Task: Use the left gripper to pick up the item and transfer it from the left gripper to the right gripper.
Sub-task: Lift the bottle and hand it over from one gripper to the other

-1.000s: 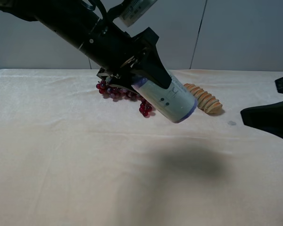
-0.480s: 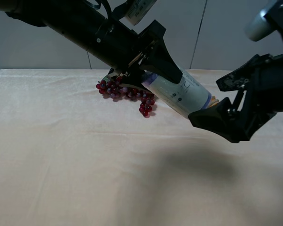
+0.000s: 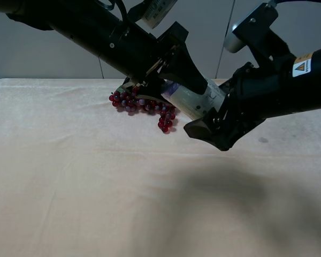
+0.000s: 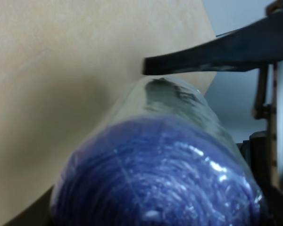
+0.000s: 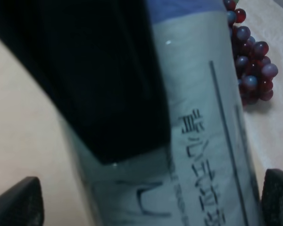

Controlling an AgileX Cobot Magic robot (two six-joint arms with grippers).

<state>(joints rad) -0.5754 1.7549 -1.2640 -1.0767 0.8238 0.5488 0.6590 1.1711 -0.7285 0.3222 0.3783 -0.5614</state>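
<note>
The item (image 3: 195,99), a white can with purple-blue ends, hangs tilted above the table with my left gripper (image 3: 190,85) shut on its upper part. One purple end (image 4: 155,179) fills the left wrist view. My right gripper (image 3: 208,115) has come in from the right and stands open, its jaws on either side of the can's lower end. In the right wrist view the printed label (image 5: 203,117) runs between the right gripper's (image 5: 146,202) two fingertips, with a gap showing at one side. The left gripper's black finger (image 5: 108,80) lies over the can.
A dark red grape bunch (image 3: 142,104) lies on the cream tablecloth (image 3: 69,176) just behind and below the can, and it also shows in the right wrist view (image 5: 252,61). A grey wall stands behind the table.
The right arm swung in from the right edge until its open jaws straddle the can's lower end. The left arm lifted the can slightly, then held still.
</note>
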